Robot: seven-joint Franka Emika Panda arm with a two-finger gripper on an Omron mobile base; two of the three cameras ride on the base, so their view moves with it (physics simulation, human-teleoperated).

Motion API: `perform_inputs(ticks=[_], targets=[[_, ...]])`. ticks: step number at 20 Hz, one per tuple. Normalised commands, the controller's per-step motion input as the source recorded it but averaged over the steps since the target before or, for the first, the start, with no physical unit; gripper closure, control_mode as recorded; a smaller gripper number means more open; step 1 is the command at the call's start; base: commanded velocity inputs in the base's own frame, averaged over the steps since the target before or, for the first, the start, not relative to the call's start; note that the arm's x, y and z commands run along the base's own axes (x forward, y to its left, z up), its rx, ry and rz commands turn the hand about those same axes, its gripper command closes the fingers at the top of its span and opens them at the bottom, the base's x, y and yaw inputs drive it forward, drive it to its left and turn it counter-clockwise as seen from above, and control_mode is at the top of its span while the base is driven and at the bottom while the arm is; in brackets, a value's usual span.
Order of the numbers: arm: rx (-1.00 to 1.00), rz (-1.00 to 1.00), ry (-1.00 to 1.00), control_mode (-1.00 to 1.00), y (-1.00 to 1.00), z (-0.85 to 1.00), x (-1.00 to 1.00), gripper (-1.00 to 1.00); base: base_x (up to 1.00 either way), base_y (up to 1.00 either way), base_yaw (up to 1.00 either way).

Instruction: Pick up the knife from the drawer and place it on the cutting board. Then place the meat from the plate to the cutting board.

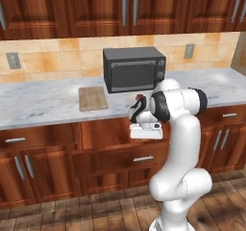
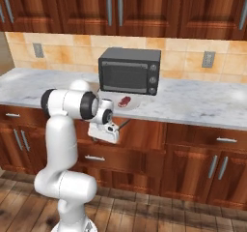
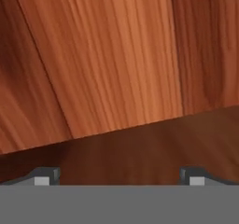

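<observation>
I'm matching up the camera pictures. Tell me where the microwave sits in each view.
Left base view: microwave at centre, on the counter, right of the cutting board.
Right base view: microwave at centre, just behind the meat.
Hand view: faces a wood panel close up.
Shared landmark: wall outlet right of the microwave.

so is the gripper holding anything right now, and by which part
Nothing is held. The gripper is open, its fingertips wide apart with only wood grain between them.
</observation>
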Motion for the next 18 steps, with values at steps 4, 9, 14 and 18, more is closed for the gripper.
perform_inputs(ticks=[4, 9, 14, 18], targets=[[0.02, -0.16, 0.0, -1.0, -0.3, 0.0, -1.0, -1.0, 0.0, 0.0, 0.0], [0.01, -0.14, -0.01, -1.0, -0.19, 0.03, -1.0, -1.0, 0.0, 0.0, 0.0], [-0.02, -0.07, -0.07, -1.0, 0.09, 0.66, -0.3, -1.0, 0.0, 0.0, 0.0], [-0.04, -0.02, -0.02, -1.0, 0.2, 0.36, 0.23, -1.0, 0.0, 0.0, 0.0]])
